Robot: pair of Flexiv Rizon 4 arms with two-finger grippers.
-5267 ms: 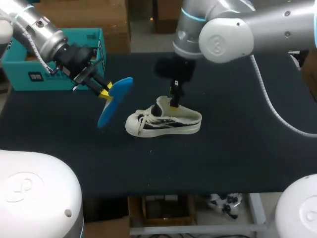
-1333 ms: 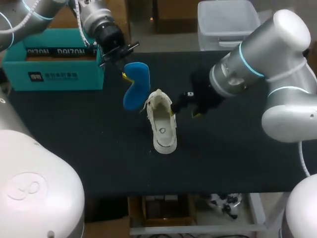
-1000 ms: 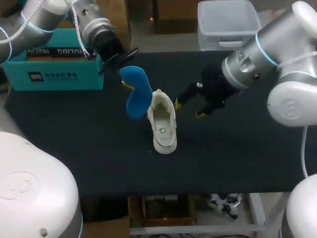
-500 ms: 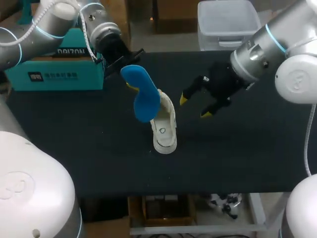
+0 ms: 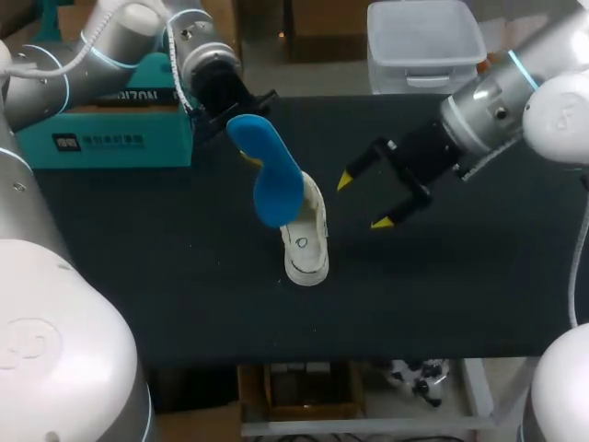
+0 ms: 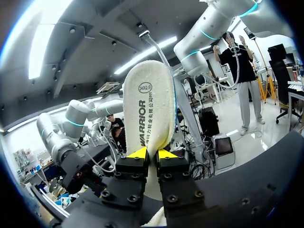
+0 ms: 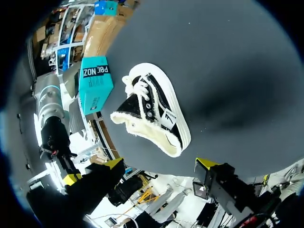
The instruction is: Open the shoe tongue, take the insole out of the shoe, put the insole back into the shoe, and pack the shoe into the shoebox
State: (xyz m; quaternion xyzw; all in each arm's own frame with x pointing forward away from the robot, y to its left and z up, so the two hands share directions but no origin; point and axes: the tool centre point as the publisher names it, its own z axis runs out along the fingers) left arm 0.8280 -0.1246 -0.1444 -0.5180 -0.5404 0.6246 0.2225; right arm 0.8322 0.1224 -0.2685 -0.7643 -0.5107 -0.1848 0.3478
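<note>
The insole (image 5: 271, 180) is seen smooth and matt blue on one face, cream woven cloth on the other. The shoe (image 5: 308, 249) is made of canvas with frayed edges and a smooth pale sole. The table (image 5: 138, 276) is covered in dark matt material; the shoebox (image 5: 101, 140), upper left, looks like matt card.

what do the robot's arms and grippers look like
The left arm and right arm are rounded silver-white tubes with thin light-blue rings at the joints and a pale ribbed cable alongside. Each ends in a black wrist block. The left gripper and right gripper have two black fingers with bright yellow tips.
</note>
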